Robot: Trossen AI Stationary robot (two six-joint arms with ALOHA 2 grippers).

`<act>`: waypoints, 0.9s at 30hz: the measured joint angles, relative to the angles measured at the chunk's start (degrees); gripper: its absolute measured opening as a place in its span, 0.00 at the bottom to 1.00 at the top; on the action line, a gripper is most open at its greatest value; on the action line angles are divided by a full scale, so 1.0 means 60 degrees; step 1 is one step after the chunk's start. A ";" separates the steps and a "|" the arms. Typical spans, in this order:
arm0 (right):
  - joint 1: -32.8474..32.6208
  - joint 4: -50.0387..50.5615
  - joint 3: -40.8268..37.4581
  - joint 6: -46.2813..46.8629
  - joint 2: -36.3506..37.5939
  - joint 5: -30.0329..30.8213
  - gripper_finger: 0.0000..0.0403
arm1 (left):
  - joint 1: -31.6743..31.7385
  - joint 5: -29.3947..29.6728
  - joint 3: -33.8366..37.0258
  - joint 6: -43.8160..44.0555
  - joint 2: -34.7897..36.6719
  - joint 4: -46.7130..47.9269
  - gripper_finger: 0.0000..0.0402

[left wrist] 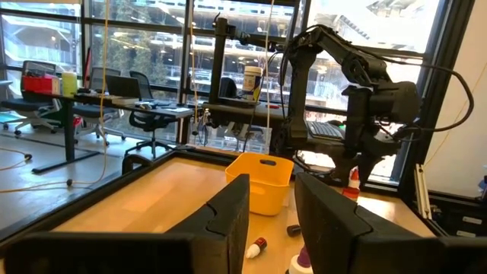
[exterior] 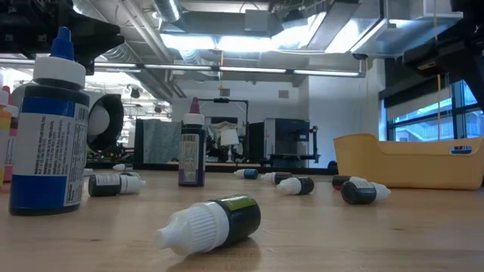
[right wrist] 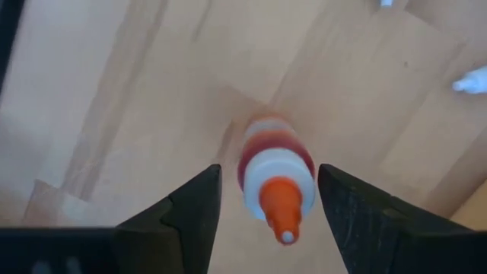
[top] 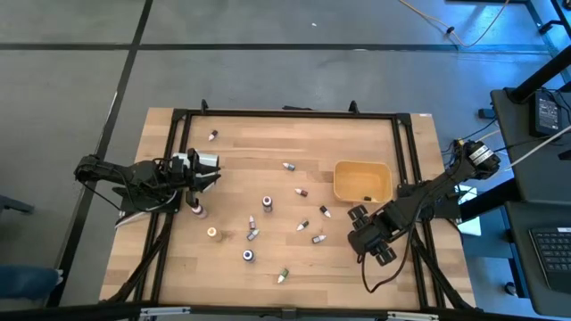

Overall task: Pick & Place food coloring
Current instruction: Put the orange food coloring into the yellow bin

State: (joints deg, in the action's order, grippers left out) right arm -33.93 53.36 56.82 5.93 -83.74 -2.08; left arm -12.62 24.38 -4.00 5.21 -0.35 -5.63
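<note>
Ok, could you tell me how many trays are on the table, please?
1: the tray sits on the table's right half, right of the scattered bottles; another could hardly be hidden.

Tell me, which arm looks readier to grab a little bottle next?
Probably the right: its hand hangs open around an upright red bottle with orange cap. The left hand points level across the table.

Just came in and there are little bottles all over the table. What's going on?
Two robot arms are sorting small food coloring bottles scattered over the wooden table. The right gripper hangs over an upright bottle with an orange tip, fingers open on either side of it, not closed yet. The left gripper sits at the table's left side. The tan tray on the right seems to hold one bottle at most.
</note>
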 joint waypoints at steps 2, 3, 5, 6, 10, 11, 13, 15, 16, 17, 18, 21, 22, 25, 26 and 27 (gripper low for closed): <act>0.0000 0.0047 -0.0004 -0.0042 0.0000 0.0202 0.53 | 0.0000 0.0000 -0.0001 0.0000 -0.0002 0.0000 0.26; 0.0000 0.0055 -0.0004 -0.0045 0.0000 0.0325 0.52 | -0.0002 0.0000 -0.0002 0.0000 -0.0002 0.0000 0.26; 0.0000 0.0052 -0.0004 -0.0042 0.0000 0.0400 0.48 | 0.0000 0.0000 0.0000 0.0000 -0.0002 0.0002 0.25; 0.0000 0.0055 -0.0004 -0.0037 0.0000 0.0405 0.45 | -0.0001 0.0000 0.0002 0.0000 -0.0002 0.0000 0.25; 0.0000 0.0057 -0.0004 -0.0035 0.0000 0.0403 0.34 | 0.0000 0.0000 -0.0002 0.0000 -0.0002 0.0004 0.26; 0.0000 0.0059 -0.0004 -0.0035 0.0003 0.0403 0.32 | 0.0000 -0.0001 0.0001 0.0000 0.0000 0.0003 0.26; 0.0000 0.0055 -0.0004 -0.0035 0.0007 0.0403 0.30 | 0.0000 -0.0001 0.0002 0.0000 0.0000 0.0001 0.26; 0.0000 0.0055 -0.0004 -0.0014 0.0007 0.0403 0.30 | 0.0000 0.0000 -0.0002 0.0002 -0.0002 0.0004 0.25; 0.0000 0.0055 -0.0004 0.0116 0.0007 0.0405 0.30 | -0.0003 0.0000 -0.0001 0.0000 -0.0002 0.0004 0.25; 0.0000 0.0048 -0.0004 0.0364 0.0007 0.0450 0.30 | -0.0003 0.0000 -0.0002 0.0000 -0.0002 0.0004 0.25; -0.0004 0.0057 -0.0004 0.0682 0.0007 0.0588 0.30 | -0.0001 -0.0002 0.0001 0.0000 -0.0002 0.0004 0.26; -0.0001 0.0378 0.0063 0.1826 0.0004 0.1376 0.30 | 0.0000 -0.0002 -0.0002 0.0004 0.0000 0.0004 0.26; 0.0006 0.0614 0.0140 0.2235 0.0004 0.1650 0.30 | -0.0001 -0.0003 0.0000 0.0003 -0.0002 0.0004 0.26; 0.0120 0.1140 0.0533 0.3031 0.0004 0.2580 0.30 | -0.0002 0.0000 0.0000 0.0000 -0.0002 -0.0003 0.26; 0.0167 0.1355 0.0709 0.3160 0.0004 0.2740 0.30 | -0.0002 0.0000 0.0000 0.0000 -0.0002 -0.0017 0.26; 0.0221 0.1541 0.0899 0.3189 0.0004 0.2809 0.30 | 0.0000 0.0000 0.0002 0.0000 0.0002 -0.0018 0.26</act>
State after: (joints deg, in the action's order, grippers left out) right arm -32.61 62.60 62.21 25.06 -83.72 14.77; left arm -12.62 24.38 -3.99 5.21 -0.34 -5.74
